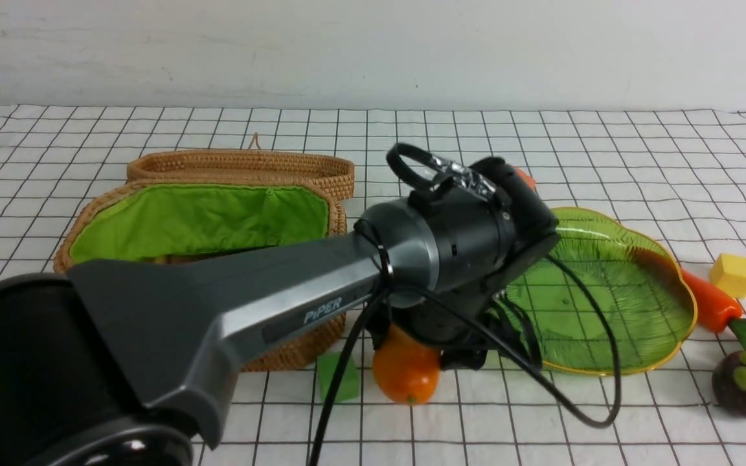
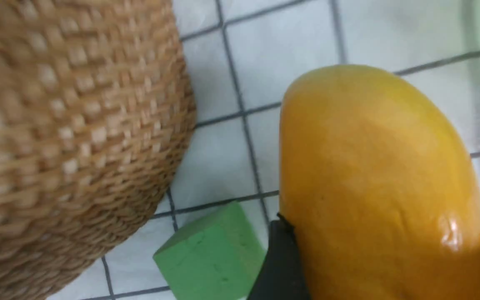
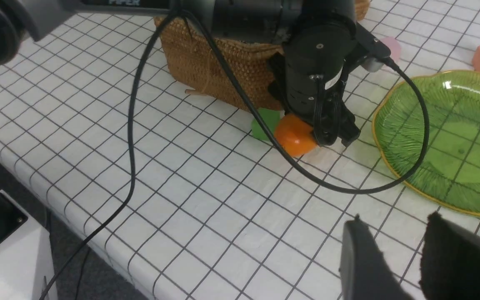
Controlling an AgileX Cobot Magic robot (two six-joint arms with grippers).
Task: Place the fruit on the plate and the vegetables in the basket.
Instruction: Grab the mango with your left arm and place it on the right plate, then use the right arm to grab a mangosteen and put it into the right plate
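Just in front of the basket's (image 1: pixel 295 353) near corner, between it and the plate (image 1: pixel 606 291), the mango (image 1: pixel 405 372) hangs just above the checked cloth with a green cube (image 1: pixel 339 377) close beside it on the basket side. The left gripper (image 2: pixel 386 258) is down over the fruit, its jaws standing wide with one dark pad (image 2: pixel 279 262) against each flank, so the hold looks made across the mango's narrow width while its long axis runs out ahead between them. The fruit appears to be just off the cloth, already being lifted. What the coming move turns on is that the plate lies to the robot's right of the mango, near it, with its closest gold rim only a little way off; I judge a carry rightward over that rim is what is called for, keeping clear of the cube and the basket wall. The right gripper (image 3: pixel 396 227) hangs high up, well away from the plate, jaws a narrow gap apart and holding nothing
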